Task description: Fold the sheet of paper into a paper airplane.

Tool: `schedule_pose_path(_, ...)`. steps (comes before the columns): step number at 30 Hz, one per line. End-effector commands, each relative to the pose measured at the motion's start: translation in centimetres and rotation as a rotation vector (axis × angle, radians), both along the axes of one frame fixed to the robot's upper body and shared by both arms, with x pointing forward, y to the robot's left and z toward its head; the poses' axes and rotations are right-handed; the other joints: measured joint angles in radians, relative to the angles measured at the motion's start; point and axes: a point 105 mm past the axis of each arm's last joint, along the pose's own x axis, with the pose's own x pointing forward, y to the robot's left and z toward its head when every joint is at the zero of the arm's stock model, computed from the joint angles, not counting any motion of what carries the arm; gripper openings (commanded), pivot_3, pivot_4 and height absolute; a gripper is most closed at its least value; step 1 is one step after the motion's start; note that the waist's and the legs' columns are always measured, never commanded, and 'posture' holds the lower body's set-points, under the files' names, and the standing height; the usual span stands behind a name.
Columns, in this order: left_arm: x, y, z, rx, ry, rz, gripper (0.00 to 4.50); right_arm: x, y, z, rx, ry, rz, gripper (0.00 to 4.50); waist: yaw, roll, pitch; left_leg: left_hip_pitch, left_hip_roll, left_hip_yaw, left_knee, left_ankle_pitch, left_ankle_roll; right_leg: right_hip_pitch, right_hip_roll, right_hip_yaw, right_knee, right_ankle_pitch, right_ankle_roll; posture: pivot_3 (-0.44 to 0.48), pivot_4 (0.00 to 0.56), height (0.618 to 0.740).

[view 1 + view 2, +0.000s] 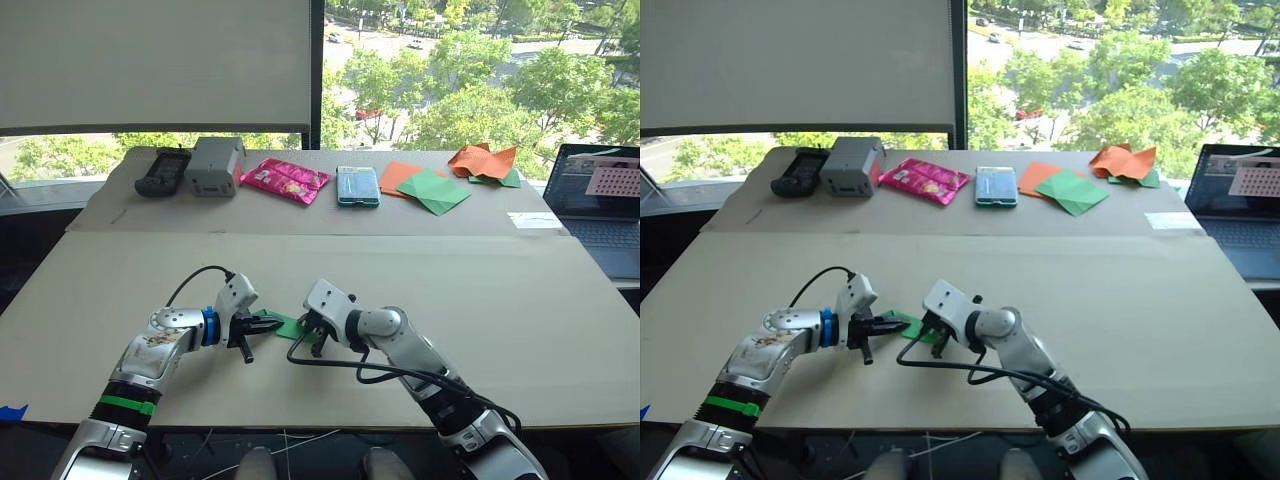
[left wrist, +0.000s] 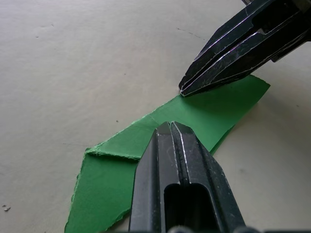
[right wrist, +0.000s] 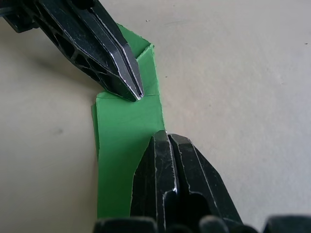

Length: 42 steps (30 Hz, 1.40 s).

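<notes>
The sheet of paper (image 1: 287, 324), bright green and folded into a narrow many-layered strip with an angled flap, lies flat on the near table between my two grippers. My left gripper (image 1: 268, 325) is shut, and its closed tips (image 3: 138, 95) rest on the paper's middle crease. My right gripper (image 1: 314, 336) is also shut, its tips (image 2: 182, 91) touching the paper's edge from the other side. In the left wrist view the paper (image 2: 214, 109) spreads under my left gripper (image 2: 170, 125). In the right wrist view the paper (image 3: 124, 131) runs beneath my right gripper (image 3: 165, 136).
On the far table stand a black controller (image 1: 163, 171), a grey box (image 1: 214, 165), a pink packet (image 1: 286, 180), a teal box (image 1: 358, 186), flat orange and dull green papers (image 1: 425, 187) and an orange-and-green heap (image 1: 485, 161). A laptop (image 1: 600, 205) sits at the right edge.
</notes>
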Motion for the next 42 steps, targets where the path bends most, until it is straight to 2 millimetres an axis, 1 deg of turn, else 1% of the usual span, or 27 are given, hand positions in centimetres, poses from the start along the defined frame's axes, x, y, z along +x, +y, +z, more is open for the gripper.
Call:
schedule_pose_path(1, -0.1, 0.0, -0.2, 0.018, 0.002, 0.007, 0.0, -0.2, -1.6, -2.2, -0.084, 0.055, -0.045, 0.03, 0.001, 0.0, -0.001, 0.0, 0.0, 0.0, 0.0, 0.0, 0.0, 0.0, 0.0, 0.0, 0.0, 0.0, 0.0, 0.0, 0.15, 0.72)
schedule_pose_path(4, -0.1, -0.1, -0.1, 0.017, 0.002, 0.005, 0.0, -0.4, -2.0, -2.0, -0.077, 0.055, -0.054, 0.03, 0.004, 0.0, -0.001, 0.0, 0.0, 0.0, 0.0, 0.0, 0.0, 0.0, 0.0, 0.0, -0.001, 0.0, 0.0, 0.0, 0.15, 0.72)
schedule_pose_path(17, -0.1, -0.1, -0.4, 0.023, 0.01, -0.001, 0.0, -2.0, -5.7, -2.5, -0.113, 0.094, -0.13, 0.03, 0.007, 0.0, -0.002, -0.001, 0.0, 0.0, 0.0, 0.0, 0.0, 0.0, -0.001, 0.0, -0.002, 0.0, 0.0, 0.0, 0.15, 0.72)
schedule_pose_path(21, -0.1, -0.1, -0.4, 0.023, 0.01, -0.002, 0.0, -2.2, -6.4, -2.5, -0.121, 0.098, -0.147, 0.03, 0.01, 0.0, -0.002, -0.001, 0.0, 0.0, 0.0, 0.0, 0.0, 0.0, -0.001, 0.0, -0.003, 0.0, 0.0, 0.0, 0.15, 0.72)
schedule_pose_path(22, -0.1, -0.1, -0.4, 0.022, 0.011, -0.003, 0.0, -2.1, -6.3, -1.9, -0.098, 0.078, -0.146, 0.03, 0.01, 0.0, -0.002, -0.001, 0.0, 0.0, 0.0, 0.0, 0.0, 0.0, -0.001, 0.0, -0.003, 0.0, 0.0, 0.0, 0.15, 0.72)
schedule_pose_path(23, -0.1, -0.1, -0.4, 0.022, 0.011, -0.004, 0.0, -1.9, -5.8, -0.9, -0.052, 0.052, -0.136, 0.03, 0.01, 0.0, -0.002, -0.001, 0.0, 0.0, 0.0, 0.0, 0.0, 0.0, -0.001, 0.0, -0.003, 0.0, 0.0, 0.0, 0.15, 0.72)
schedule_pose_path(25, -0.1, -0.2, -0.4, 0.021, 0.01, -0.005, 0.0, -1.4, -4.4, 2.5, 0.091, -0.025, -0.107, 0.03, 0.01, -0.001, -0.001, -0.001, 0.0, 0.0, 0.0, 0.0, 0.0, 0.0, -0.001, 0.0, -0.003, 0.0, 0.0, 0.0, 0.15, 0.72)
schedule_pose_path(27, -0.1, -0.2, -0.3, 0.021, 0.009, -0.007, 0.0, -1.3, -3.4, 4.9, 0.19, -0.075, -0.091, 0.03, 0.008, -0.001, 0.0, -0.002, 0.0, 0.0, 0.0, 0.0, 0.0, -0.001, -0.001, 0.0, -0.003, 0.0, 0.0, 0.0, 0.15, 0.72)
schedule_pose_path(30, -0.2, -0.3, -0.3, 0.024, 0.009, -0.011, 0.0, -1.7, -2.2, 7.1, 0.277, -0.125, -0.041, 0.03, 0.003, -0.001, 0.0, -0.002, 0.0, 0.0, 0.0, 0.0, 0.0, -0.001, -0.001, 0.0, -0.002, 0.0, 0.0, 0.0, 0.15, 0.72)
schedule_pose_path(32, -0.2, -0.3, -0.2, 0.023, 0.009, -0.013, 0.0, -1.9, -1.7, 7.5, 0.3, -0.137, -0.027, 0.03, 0.004, -0.001, 0.0, -0.002, 0.0, 0.0, -0.001, 0.0, 0.0, -0.001, 0.0, 0.0, -0.002, 0.0, 0.0, 0.0, 0.15, 0.72)
schedule_pose_path(34, -0.2, -0.3, -0.1, 0.023, 0.006, -0.013, 0.0, -2.8, -0.9, 6.5, 0.266, -0.109, 0.022, 0.03, 0.004, -0.001, 0.0, -0.002, 0.0, 0.0, -0.001, 0.0, 0.0, -0.001, -0.001, 0.0, -0.003, 0.0, 0.0, 0.0, 0.15, 0.72)
schedule_pose_path(36, -0.2, -0.3, -0.1, 0.023, 0.006, -0.013, 0.0, -3.1, -0.5, 4.9, 0.221, -0.067, 0.034, 0.03, 0.003, -0.001, 0.0, -0.002, 0.0, 0.0, -0.001, 0.0, 0.0, -0.001, -0.001, 0.0, -0.003, 0.0, 0.0, 0.0, 0.15, 0.72)
schedule_pose_path(39, -0.2, -0.4, 0.0, 0.024, 0.005, -0.015, 0.0, -2.8, -0.9, 1.6, 0.128, 0.0, 0.008, 0.03, 0.003, -0.001, 0.0, -0.002, 0.0, 0.0, -0.001, 0.0, 0.0, -0.001, -0.001, 0.0, -0.003, 0.0, 0.0, 0.0, 0.15, 0.72)
schedule_pose_path(41, -0.1, -0.4, 0.1, 0.024, 0.002, -0.016, 0.0, -2.7, -1.3, 0.1, 0.082, 0.035, -0.004, 0.03, 0.003, -0.001, 0.0, -0.002, 0.0, 0.0, -0.001, 0.0, 0.0, -0.002, -0.001, 0.0, -0.003, 0.0, 0.0, 0.0, 0.15, 0.72)
schedule_pose_path(42, -0.1, -0.4, 0.2, 0.024, 0.001, -0.017, 0.0, -2.7, -1.4, -0.3, 0.069, 0.047, -0.007, 0.03, 0.002, -0.001, 0.0, -0.002, 0.0, 0.0, -0.001, 0.0, 0.0, -0.002, -0.001, 0.0, -0.004, 0.0, 0.0, 0.0, 0.15, 0.72)
